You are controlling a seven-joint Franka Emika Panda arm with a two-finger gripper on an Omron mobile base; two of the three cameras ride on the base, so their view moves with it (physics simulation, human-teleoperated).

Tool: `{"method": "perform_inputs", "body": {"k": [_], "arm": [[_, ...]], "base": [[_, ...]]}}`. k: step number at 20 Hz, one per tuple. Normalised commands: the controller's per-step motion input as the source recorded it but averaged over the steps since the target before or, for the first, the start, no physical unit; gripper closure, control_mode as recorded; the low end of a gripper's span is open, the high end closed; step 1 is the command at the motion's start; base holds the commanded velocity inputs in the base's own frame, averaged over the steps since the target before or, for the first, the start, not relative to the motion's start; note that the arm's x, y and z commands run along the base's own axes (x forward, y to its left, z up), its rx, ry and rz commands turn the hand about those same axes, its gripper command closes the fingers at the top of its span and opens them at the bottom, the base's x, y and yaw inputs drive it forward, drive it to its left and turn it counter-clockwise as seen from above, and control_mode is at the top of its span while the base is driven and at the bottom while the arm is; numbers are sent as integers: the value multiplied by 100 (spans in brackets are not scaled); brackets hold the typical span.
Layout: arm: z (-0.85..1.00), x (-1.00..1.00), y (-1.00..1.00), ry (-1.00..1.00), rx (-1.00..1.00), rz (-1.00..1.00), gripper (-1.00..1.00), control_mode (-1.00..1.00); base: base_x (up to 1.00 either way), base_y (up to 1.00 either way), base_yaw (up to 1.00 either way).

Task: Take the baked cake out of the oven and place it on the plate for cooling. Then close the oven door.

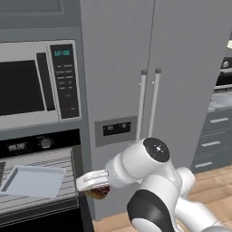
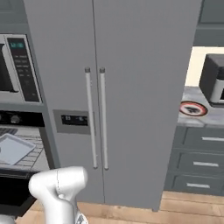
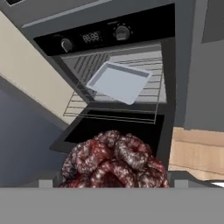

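Reaching left at oven (image 1: 41,149) height, the gripper (image 1: 97,190) is clasping the baked cake (image 3: 114,159); a baking tray (image 1: 32,180) is lying on the rack.

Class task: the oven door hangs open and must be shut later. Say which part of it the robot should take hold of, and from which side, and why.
Judging by the hand view, the oven door lies folded down, nearly flat, below the rack and baking tray. Its handle cannot be made out here. The free front edge, farthest from the hinge, is probably best: come from below and in front and lift. First the pincer must set down the baked cake.
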Motion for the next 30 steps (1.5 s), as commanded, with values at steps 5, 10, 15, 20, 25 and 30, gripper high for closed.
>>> {"method": "perform_inputs", "body": {"k": [5,10,15,20,25,30], "arm": [[0,0,0,0,0,0,100,100],[0,0,0,0,0,0,100,100],[0,0,0,0,0,0,100,100],[0,0,0,0,0,0,100,100],[0,0,0,0,0,0,100,100],[0,0,0,0,0,0,100,100]], "base": [[-27,-34,-46],[-20,-41,-48],[-10,-49,-45],[0,-54,-40],[4,-67,-28],[11,-80,-17]]}}
